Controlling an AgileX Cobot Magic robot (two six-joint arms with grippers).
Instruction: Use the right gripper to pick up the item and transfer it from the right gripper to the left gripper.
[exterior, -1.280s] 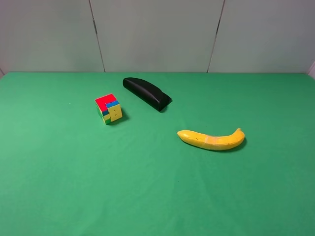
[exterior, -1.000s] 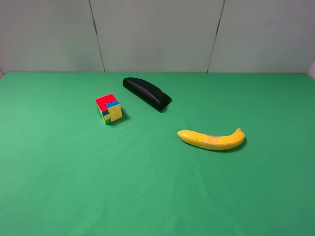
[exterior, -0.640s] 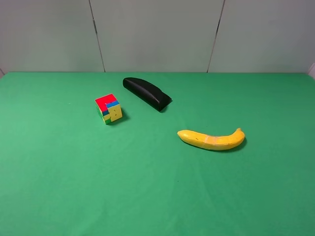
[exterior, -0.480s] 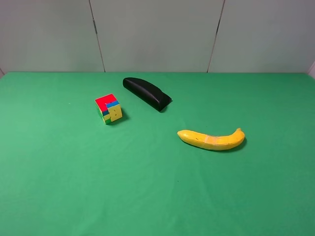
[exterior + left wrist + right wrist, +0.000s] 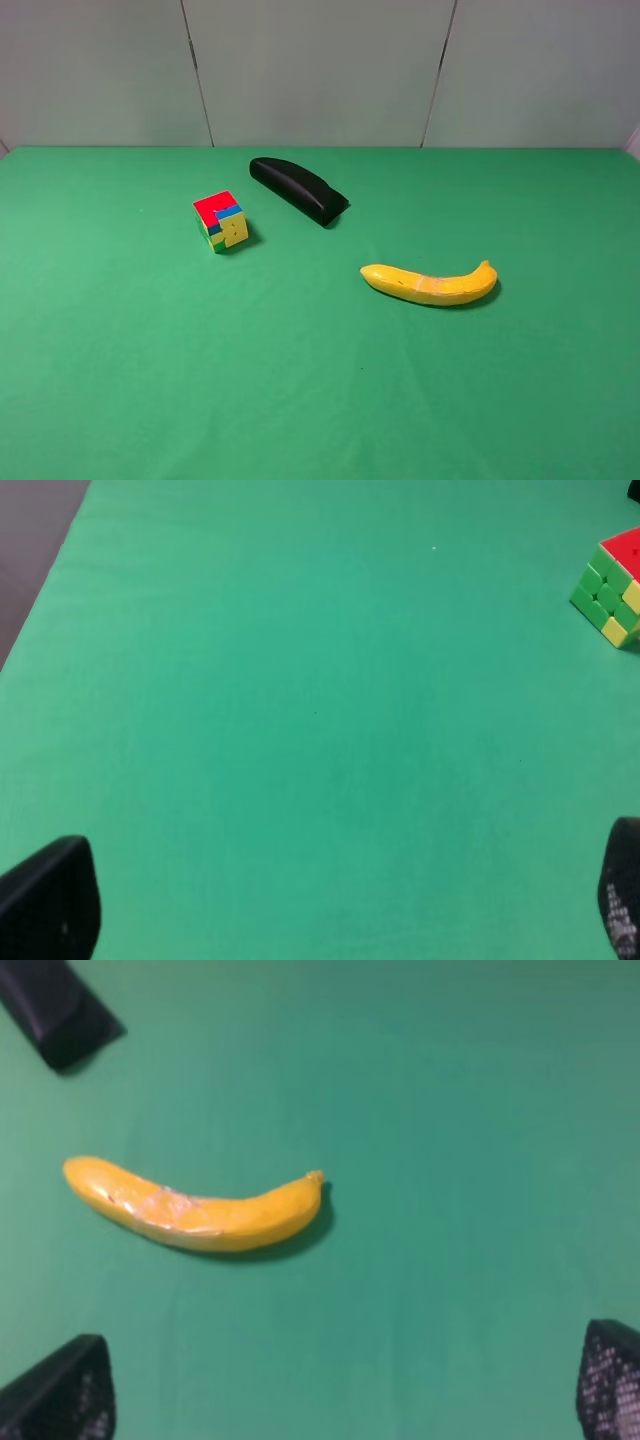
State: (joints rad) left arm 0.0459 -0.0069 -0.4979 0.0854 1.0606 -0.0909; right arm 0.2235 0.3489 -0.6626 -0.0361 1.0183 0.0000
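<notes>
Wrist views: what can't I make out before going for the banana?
Left pincer, left wrist: only fingertips show; frame edge cuts the rest.
Right pincer, right wrist: same.
Cube, left wrist: cut by the edge.
Case, right wrist: cut at the corner.
High view: neither arm in frame.

Holds the left end effector spread wide, with only the rounded black fingertips showing at two corners of the wrist frame. Holds the right end effector just as wide, its mesh-textured black fingertips likewise cut off at two frame corners, gripping nothing.
</notes>
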